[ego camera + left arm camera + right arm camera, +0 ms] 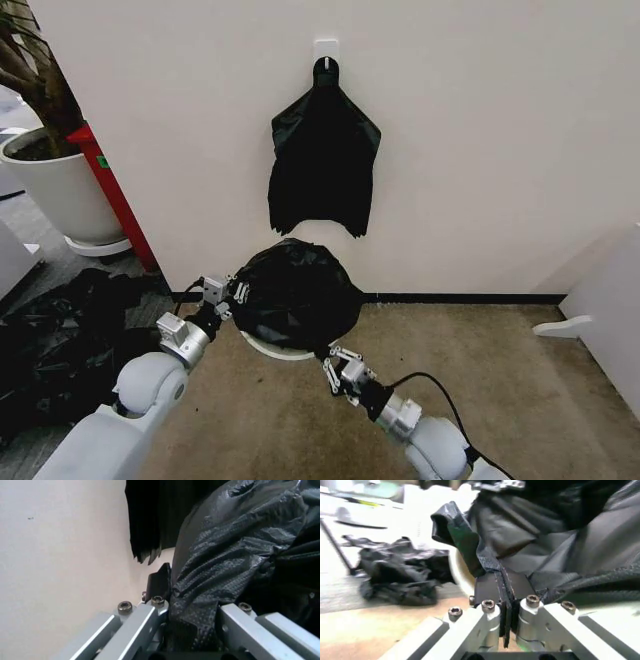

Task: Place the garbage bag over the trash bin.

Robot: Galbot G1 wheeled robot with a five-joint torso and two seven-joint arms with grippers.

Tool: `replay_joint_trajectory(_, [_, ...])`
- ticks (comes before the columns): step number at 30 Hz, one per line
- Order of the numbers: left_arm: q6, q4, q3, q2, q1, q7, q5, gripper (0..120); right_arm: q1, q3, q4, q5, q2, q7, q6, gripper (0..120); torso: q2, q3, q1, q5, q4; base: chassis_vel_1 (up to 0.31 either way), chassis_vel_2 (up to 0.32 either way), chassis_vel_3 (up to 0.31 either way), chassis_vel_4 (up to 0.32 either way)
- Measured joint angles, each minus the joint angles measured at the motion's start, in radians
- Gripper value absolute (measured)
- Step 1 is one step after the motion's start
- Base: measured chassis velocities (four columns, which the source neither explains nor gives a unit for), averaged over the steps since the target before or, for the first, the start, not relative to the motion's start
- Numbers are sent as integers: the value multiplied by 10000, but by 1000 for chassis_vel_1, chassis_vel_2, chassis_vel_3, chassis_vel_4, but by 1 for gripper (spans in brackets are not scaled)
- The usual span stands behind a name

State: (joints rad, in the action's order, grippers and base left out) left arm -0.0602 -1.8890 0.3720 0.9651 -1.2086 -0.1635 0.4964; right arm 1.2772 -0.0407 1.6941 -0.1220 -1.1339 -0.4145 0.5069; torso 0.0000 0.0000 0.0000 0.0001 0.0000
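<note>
1. You face a white wall (pixel 480 150) over a tan carpet floor (pixel 500 380). One heap of black plastic (pixel 60 340) sprawls on the floor to your left, and one large white plant pot (pixel 60 190) stands beyond it beside a red panel (pixel 115 195).
2. One bundle of black bags (pixel 323 165) hangs from a single wall hook (pixel 326 55), directly above the work.
3. One garbage bag (pixel 295 293) is draped as a dome over the one trash bin (pixel 280 350), whose white rim peeks out at the near side, on the floor against the wall.
4. Your left pincer (pixel 226 293) is at the bag's left edge; the left wrist view shows bag film bunched between its metal fingers (pixel 137 624), so it looks shut on the plastic.
5. Your right pincer (pixel 335 360) is at the bag's near-right edge, its black pads (pixel 487 588) pressed together with a pinched fold of film between them.
6. What could go wrong, as I judge it: the film is thin, so pulling the two arms apart too hard could tear it or slip it out of a pad. Dragging downward unevenly could tip the light bin or leave the far rim uncovered. Whether the bag's mouth already surrounds the whole rim I cannot tell, so do not assume the far side is seated.
</note>
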Motion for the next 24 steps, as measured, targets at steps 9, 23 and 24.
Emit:
replay_joint_trajectory(9, [240,-307,44,-75,-110,85,547,3,-109,-181,-587,85,-174,-1153,499,0,0,0,0,0,1,0,0,0,0])
replay_joint_trajectory(23, [895,-679,58,-54,-58,356,1847,3,-851,-556,-2231,2490,-646,-607,1096,0,0,0,0,-1,1,0,0,0,0])
replay_joint_trajectory(24, [940,-719,59,-64,-65,345,1877,3,-968,-566,-2433,2714,-672,-115,1096,0,0,0,0,-1,0,0,0,0,0])
